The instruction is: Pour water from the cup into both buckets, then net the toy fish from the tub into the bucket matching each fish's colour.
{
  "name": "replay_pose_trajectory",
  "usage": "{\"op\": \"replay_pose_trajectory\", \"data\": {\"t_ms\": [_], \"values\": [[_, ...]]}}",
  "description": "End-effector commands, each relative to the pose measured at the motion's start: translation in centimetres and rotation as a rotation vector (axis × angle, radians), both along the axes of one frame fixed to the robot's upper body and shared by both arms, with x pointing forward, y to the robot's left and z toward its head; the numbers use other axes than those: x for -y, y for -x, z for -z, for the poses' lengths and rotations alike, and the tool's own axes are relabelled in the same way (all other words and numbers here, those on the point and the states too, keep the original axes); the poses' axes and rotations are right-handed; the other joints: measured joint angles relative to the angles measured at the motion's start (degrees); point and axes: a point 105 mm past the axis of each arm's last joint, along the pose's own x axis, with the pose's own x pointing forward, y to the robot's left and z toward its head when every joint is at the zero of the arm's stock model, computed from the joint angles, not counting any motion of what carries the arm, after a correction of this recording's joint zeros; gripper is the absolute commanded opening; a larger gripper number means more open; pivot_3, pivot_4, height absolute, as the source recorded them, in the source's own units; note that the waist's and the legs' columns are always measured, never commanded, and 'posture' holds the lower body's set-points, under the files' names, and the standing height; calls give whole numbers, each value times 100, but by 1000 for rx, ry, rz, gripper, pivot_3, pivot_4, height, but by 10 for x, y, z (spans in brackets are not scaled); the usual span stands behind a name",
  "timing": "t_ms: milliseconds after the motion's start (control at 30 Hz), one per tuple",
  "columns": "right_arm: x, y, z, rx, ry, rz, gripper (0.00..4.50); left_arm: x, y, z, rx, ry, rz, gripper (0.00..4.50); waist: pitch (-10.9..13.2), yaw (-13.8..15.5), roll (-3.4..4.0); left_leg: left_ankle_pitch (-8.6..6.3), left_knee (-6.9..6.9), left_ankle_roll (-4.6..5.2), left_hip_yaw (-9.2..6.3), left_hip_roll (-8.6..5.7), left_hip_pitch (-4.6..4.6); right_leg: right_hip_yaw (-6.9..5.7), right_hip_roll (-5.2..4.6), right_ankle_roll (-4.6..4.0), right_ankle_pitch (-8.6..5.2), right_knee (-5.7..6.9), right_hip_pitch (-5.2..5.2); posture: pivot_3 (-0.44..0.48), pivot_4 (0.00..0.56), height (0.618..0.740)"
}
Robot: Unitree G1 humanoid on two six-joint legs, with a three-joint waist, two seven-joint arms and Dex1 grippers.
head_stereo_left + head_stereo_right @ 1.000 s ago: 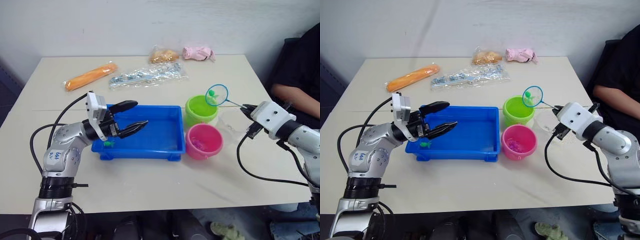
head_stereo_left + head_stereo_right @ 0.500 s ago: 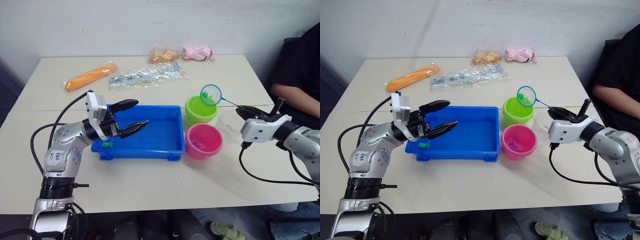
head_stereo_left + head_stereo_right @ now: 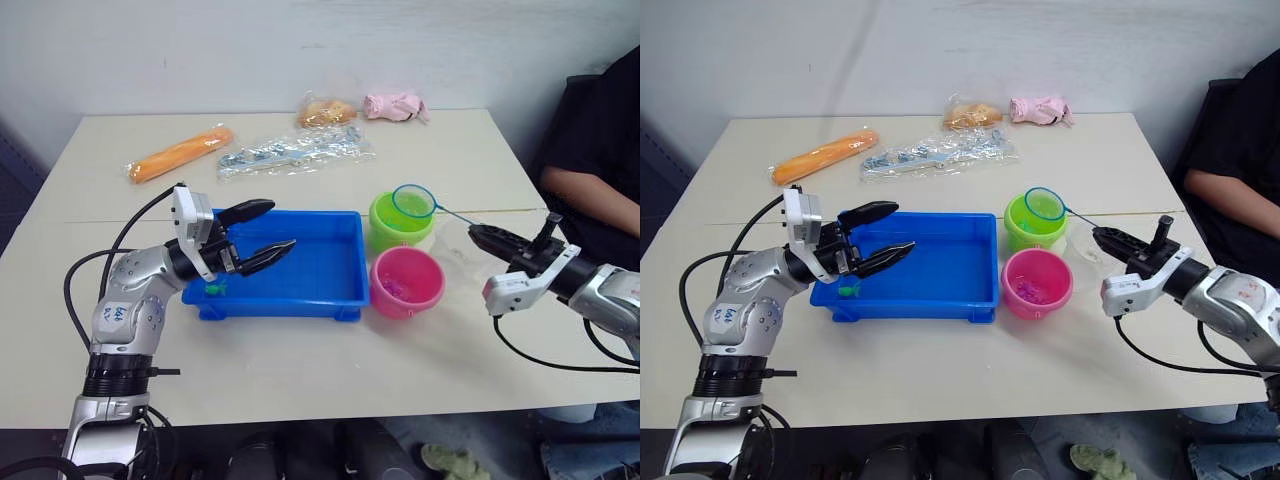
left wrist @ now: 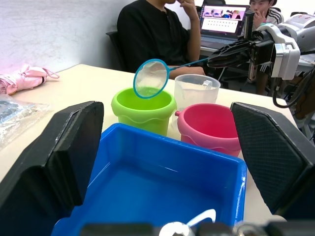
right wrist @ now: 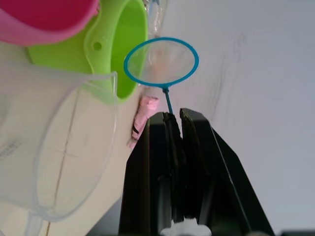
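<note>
My right gripper [image 3: 476,232] is shut on the net's thin blue handle. The net's blue hoop [image 3: 413,202] hangs tilted over the lime green bucket [image 3: 398,228], and no fish is visible in its mesh [image 5: 161,61]. The pink bucket [image 3: 408,282] stands just in front of the green one and has pink fish [image 3: 393,287] inside. The clear cup [image 3: 455,245] stands to the right of the buckets, under the net handle. My left gripper [image 3: 282,225] is open above the left part of the blue tub [image 3: 330,295]. A green fish [image 3: 214,288] lies in the tub's front left corner.
At the back of the table lie an orange packet [image 3: 182,152], a clear bag of metal parts [image 3: 295,152], a bagged bun [image 3: 327,110] and a pink cloth [image 3: 397,104]. A person [image 3: 600,150] sits close to the table's right edge.
My right arm has swung the net left and down over the green bucket and turned it. The green fish seen in the mesh a second ago is gone. The left arm is still.
</note>
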Motion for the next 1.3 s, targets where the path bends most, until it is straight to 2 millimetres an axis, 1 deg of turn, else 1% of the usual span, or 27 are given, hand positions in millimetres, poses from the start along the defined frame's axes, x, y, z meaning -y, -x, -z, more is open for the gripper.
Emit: {"op": "replay_pose_trajectory", "data": {"t_ms": [33,167,267,367,400,433,467,500,533,633,700,767,867,967,1033,1100,1233,1300], "values": [[-5,2,-16,64,-39,-29,0,0,4,-10,53,5,8,4442,0,7,0,0,0,-1,0,0,0,0,0,0,0,2,0,0,150,740],[-10,2,-33,81,-196,-38,0,-3,4,-12,56,2,1,4442,0,4,0,1,2,-1,-1,0,0,-1,0,0,0,1,2,0,150,740],[-19,0,-46,2,-393,-66,0,-11,6,-14,62,-3,-20,4442,0,-7,0,1,2,0,-1,0,0,0,1,0,0,4,2,0,150,740],[-45,0,-52,-246,-646,-180,0,-30,10,-19,69,3,-62,4442,0,-29,0,1,3,-1,-1,5,4,0,7,0,0,8,2,0,150,740],[-54,0,-51,-353,-732,-216,0,-37,12,-19,66,0,-76,4442,0,-33,0,1,3,-1,-1,5,5,0,7,0,0,12,2,0,150,740],[-66,3,-53,-443,-797,-283,0,-46,15,-17,59,-14,-97,4442,0,-27,0,2,2,-2,-3,8,6,-1,8,0,0,12,2,0,150,740],[-77,6,-50,-562,-842,-323,0,-53,19,-15,53,-26,-116,4442,0,-29,0,2,2,-2,-6,9,5,-3,8,0,0,12,2,0,150,740],[-84,8,-48,-644,-863,-348,0,-58,21,-14,49,-34,-127,4442,0,-26,0,2,2,-2,-6,10,5,-3,8,0,0,13,2,0,150,740],[-95,13,-47,-704,-854,-390,0,-66,24,-13,39,-37,-153,4442,0,-8,0,2,0,-2,-8,10,5,-4,6,0,0,12,2,0,150,740],[-124,15,-40,-911,-891,-414,0,-100,32,-10,19,-44,-283,4442,0,11,0,0,4,2,-13,8,-2,-11,-4,0,0,6,2,0,150,740],[-137,12,-26,-1040,-890,-346,0,-120,37,-10,21,-29,-372,4442,0,11,-1,-2,5,6,-13,8,-2,-12,-7,0,0,7,3,0,150,740],[-148,8,-16,-1117,-899,-297,0,-130,44,-8,9,-24,-415,4442,-2,16,-4,-2,4,7,-16,7,-3,-15,-9,0,0,4,2,0,150,740],[-169,3,6,-1216,-828,-245,0,-140,55,2,-27,-29,-462,4442,-3,11,-6,-3,0,7,-17,6,-4,-17,-10,-1,0,-2,2,0,150,740],[-181,-4,15,-1228,-775,-216,0,-146,63,7,-43,-27,-497,4442,-4,1,-9,-3,0,8,-17,4,-8,-18,-12,-1,0,-4,1,0,150,740],[-192,-14,26,-1228,-692,-178,0,-150,76,14,-77,-58,-512,4442,-4,-18,-9,-3,1,8,-17,4,-9,-19,-11,-2,1,-5,-1,0,150,740],[-202,-20,31,-1216,-646,-162,0,-152,85,18,-105,-81,-513,4442,-6,-59,-12,-3,-2,9,-14,3,-8,-17,-12,-3,1,-5,-1,0,150,740],[-218,-20,39,-1241,-550,-178,0,-151,94,21,-144,-110,-496,4442,-6,-66,-12,-3,-5,8,-18,5,-8,-22,-9,-8,-1,-4,-4,0,150,740],[-229,-19,42,-1244,-506,-199,0,-151,98,22,-161,-142,-480,4442,-6,-78,-12,-4,-5,9,-18,4,-8,-22,-10,-8,-1,-5,-2,0,150,740]]}}
